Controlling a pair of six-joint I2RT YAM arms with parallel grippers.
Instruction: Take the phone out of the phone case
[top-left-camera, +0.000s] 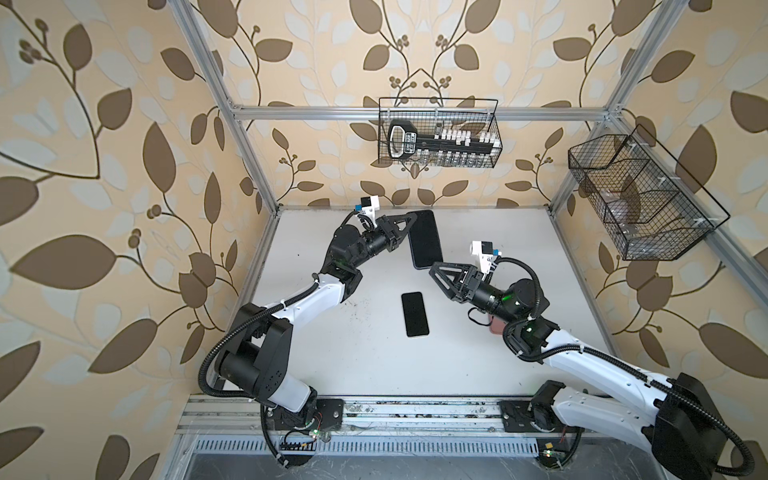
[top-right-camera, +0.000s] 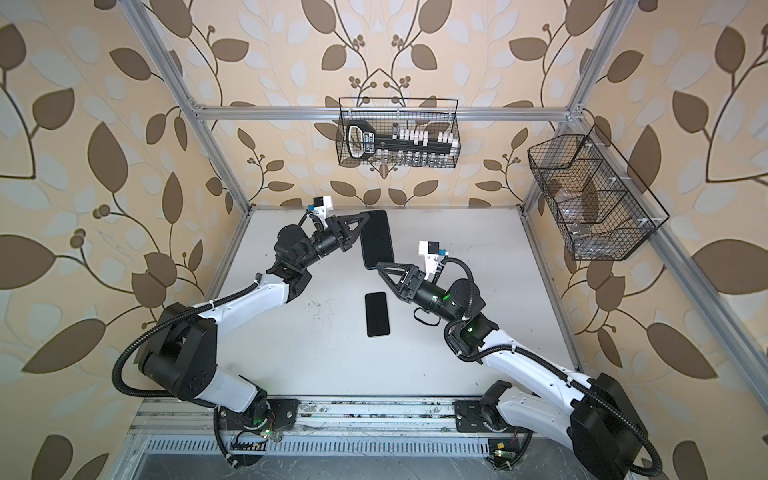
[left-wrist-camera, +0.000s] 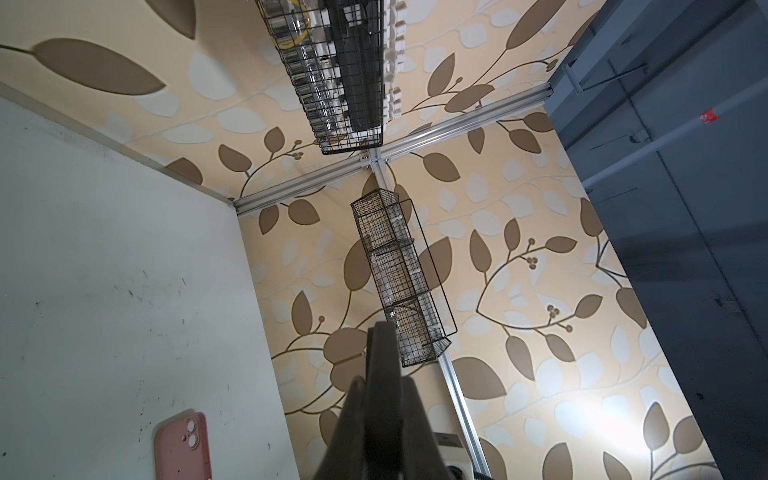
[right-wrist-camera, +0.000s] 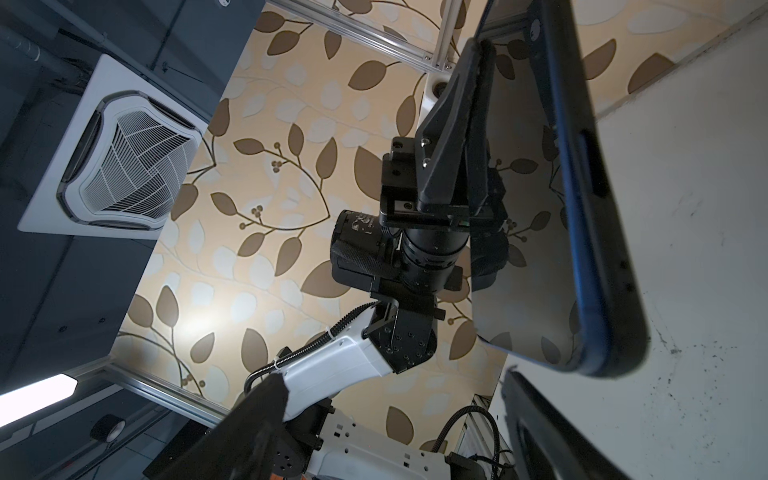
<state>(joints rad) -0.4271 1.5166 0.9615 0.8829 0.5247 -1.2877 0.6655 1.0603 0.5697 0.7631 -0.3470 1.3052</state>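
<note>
- Bench (top-left-camera: 365, 365), near part: black phone-like slab (top-left-camera: 415, 314) lies flat.
- Pink case (left-wrist-camera: 180, 449) flat on bench, partly under R arm.
- R jaws released, spread wide, just beside near end of phone (top-left-camera: 424, 245); contact not clear.
- Phone has blue rim, sits in dark case (right-wrist-camera: 615, 249), raised above bench.
- L jaws clenched on phone's far corner.
- Far wall: wire basket (top-left-camera: 438, 133).

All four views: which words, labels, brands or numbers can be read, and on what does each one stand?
None reads clearly.
Label on the black tool in the wire basket: too blurred.
Marking on the left arm: too small.
Held phone, lying phone, pink case: no text shows.
</note>
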